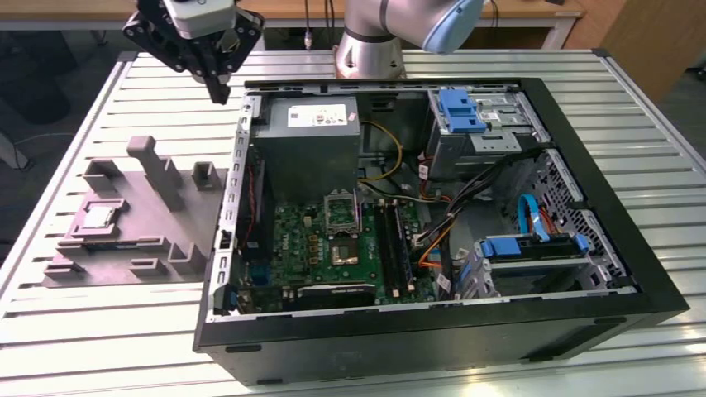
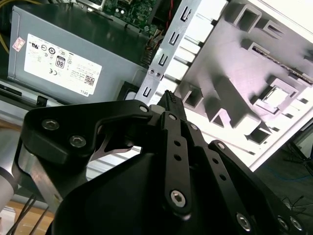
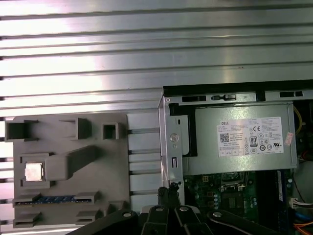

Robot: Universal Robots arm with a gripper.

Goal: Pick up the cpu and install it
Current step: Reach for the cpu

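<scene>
Silver cpu [image 1: 97, 217] lies in the grey tray [image 1: 138, 217], at the exterior view's left; the claw [image 1: 221, 93] hangs well apart, pressed together

A slatted aluminium table [image 1: 99, 331] is carrying a grey moulded tray [image 1: 132, 236] at the exterior view's left, an open black computer case [image 1: 441, 335] lying just beside it, the robot arm's base [image 1: 371, 58] standing behind.

Shiny metal table [image 3: 146, 49], matt plastic tray [image 3: 113, 182], pale metal cpu [image 3: 33, 171]
</scene>
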